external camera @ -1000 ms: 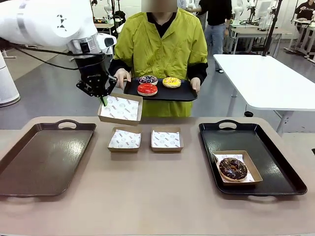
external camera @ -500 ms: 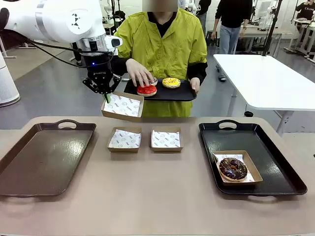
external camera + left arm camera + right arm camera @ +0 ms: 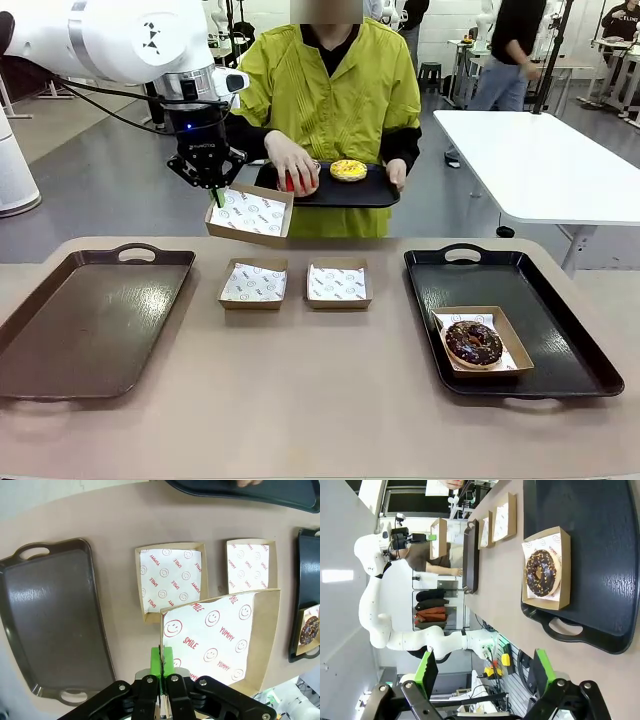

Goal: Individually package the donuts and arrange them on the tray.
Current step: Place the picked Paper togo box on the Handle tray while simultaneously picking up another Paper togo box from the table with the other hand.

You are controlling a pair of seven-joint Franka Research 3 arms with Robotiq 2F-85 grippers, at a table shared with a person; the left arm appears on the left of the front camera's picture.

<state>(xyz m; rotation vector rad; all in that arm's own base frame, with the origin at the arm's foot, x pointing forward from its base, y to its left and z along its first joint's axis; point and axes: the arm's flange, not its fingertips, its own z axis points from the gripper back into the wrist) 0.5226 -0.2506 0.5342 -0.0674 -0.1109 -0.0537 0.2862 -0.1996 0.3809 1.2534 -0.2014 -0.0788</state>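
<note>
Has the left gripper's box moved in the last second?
Yes: the held box, pinched by the left gripper, sits slightly higher and farther right against the table box beneath it.

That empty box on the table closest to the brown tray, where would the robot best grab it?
Likely its thin upright wall on the side toward the brown tray, coming straight down, one of the fingers inside, one outside. The left empty box lies flat, shallow and open-topped, so a wall's rim is easiest to pinch. The left gripper holds the raised box that way.
</note>
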